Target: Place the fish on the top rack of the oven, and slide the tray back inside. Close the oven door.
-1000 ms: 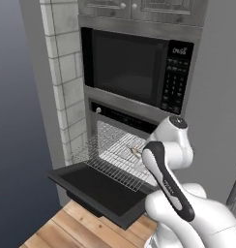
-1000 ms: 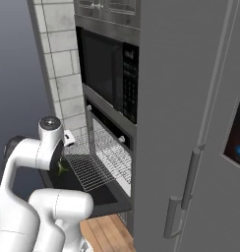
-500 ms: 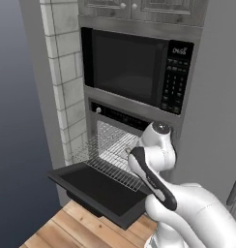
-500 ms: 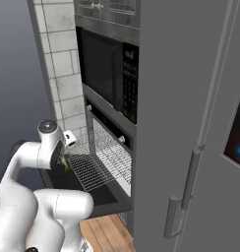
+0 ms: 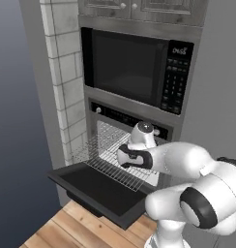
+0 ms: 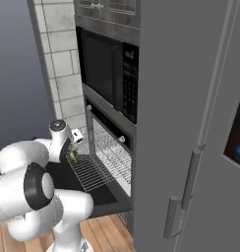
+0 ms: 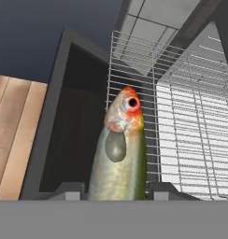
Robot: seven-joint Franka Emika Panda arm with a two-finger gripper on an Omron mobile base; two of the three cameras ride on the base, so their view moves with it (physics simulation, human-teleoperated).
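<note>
My gripper (image 7: pixel 118 190) is shut on the fish (image 7: pixel 120 154), a slender grey-green fish with a red eye that sticks out head first between the fingers. In the right base view the fish (image 6: pixel 73 157) hangs in the gripper (image 6: pixel 74 152) just above the front left corner of the top rack (image 6: pixel 100 165). This silver wire tray (image 5: pixel 110 162) is pulled out of the oven (image 5: pixel 125 116) over the open oven door (image 5: pixel 95 191). The hand view looks down on the rack (image 7: pixel 181 140) and the door (image 7: pixel 74 116) below the fish.
A black microwave (image 5: pixel 129 63) sits above the oven. A tiled wall (image 5: pixel 62 72) stands to the left, and a tall grey fridge (image 6: pixel 191 123) to the right. Wooden floor (image 5: pixel 66 227) lies under the door's front edge.
The hand has swung left and forward with the fish, from beside the rack to over its front corner. Rack and door have not moved.
</note>
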